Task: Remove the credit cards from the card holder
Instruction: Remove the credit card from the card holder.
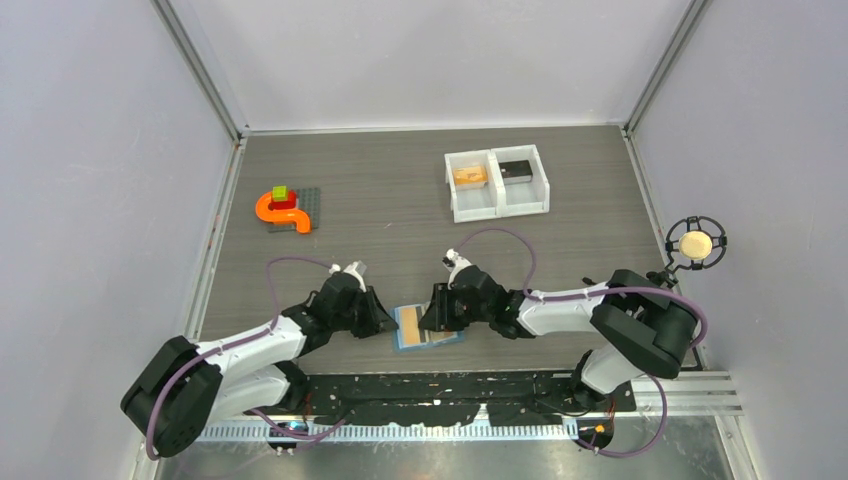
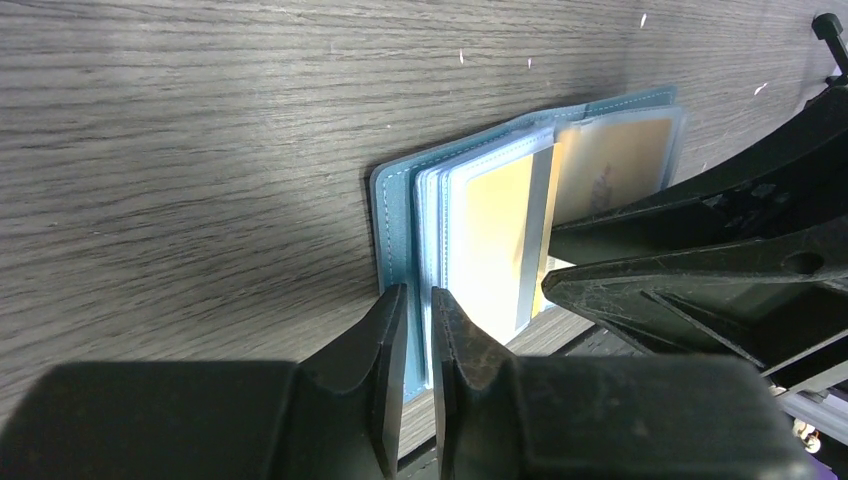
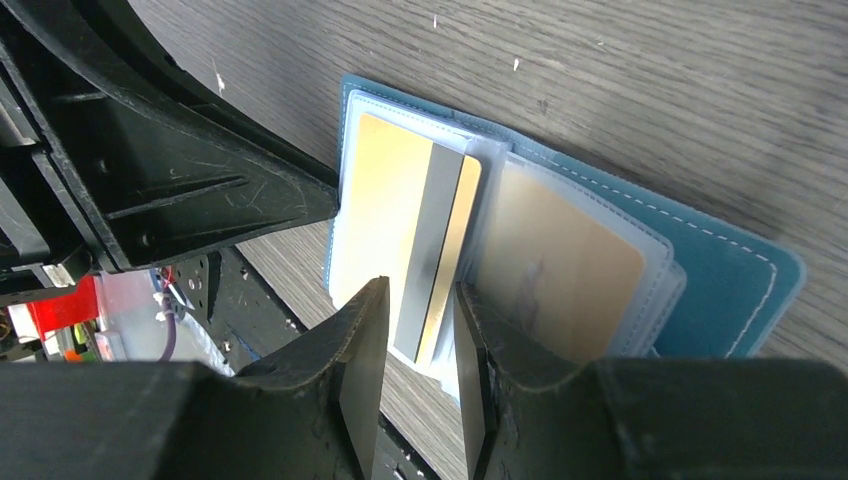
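From above, the card holder (image 1: 412, 327) lies open on the table (image 1: 400, 180) right between the two tools, with the left gripper (image 1: 385, 322) at one edge and the right gripper (image 1: 432, 315) over the other half. Well beyond the right gripper's tips stands a white tray (image 1: 470, 212) with an orange-yellow card (image 1: 468, 175) in one compartment and a dark card (image 1: 516, 170) in the other, so I'd judge those two are out already. An orange toy (image 1: 283, 210) sits far ahead of the left gripper, in nobody's way. From the left wrist, the left gripper (image 2: 418, 292) has its fingers slightly apart at the card holder's (image 2: 395, 220) blue cover edge. A striped card (image 2: 490, 240) shows just ahead of its tips. From the right wrist, the right gripper (image 3: 420, 290) has its fingers narrowly apart with the striped card's (image 3: 390, 210) near end between them, but I can't tell whether they grip it. A sleeved card (image 3: 560, 260) sits just beside that, inside the card holder (image 3: 740, 280). At least these two look left to pull, and the clear sleeves may cling.
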Robot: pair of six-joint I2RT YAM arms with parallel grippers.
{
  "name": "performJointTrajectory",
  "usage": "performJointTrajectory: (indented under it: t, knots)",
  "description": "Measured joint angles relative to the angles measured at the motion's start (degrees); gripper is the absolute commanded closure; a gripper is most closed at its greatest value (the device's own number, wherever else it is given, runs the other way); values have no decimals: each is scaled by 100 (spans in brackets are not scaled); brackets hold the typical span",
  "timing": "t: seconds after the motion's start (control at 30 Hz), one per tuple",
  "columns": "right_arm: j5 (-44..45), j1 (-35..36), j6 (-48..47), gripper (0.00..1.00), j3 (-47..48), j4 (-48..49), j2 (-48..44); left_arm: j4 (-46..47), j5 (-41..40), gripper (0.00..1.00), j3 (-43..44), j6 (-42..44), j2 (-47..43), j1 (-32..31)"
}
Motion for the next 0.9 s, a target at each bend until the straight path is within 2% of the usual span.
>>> performJointTrajectory:
  t: [0.17,0.27,0.37,0.43,0.83,0.9]
  knots:
    - [-31,-48,96,67,-7,170,79,15,7,82,0,0,11,0]
    - [-79,-111,149,77,-103,382,116,26,9,82,0,0,17,0]
    - [-142,-214,221,92,-308,660,122,39,7,82,0,0,31,0]
    - [-188,-275,286,94,-428,824,125,59,9,82,0,0,44,0]
    - [-435,-522,402,94,-772,1379,79,144,28,82,31,-4,173,0]
    - [-466,-553,402,88,-791,1362,31,149,33,82,46,-2,199,0]
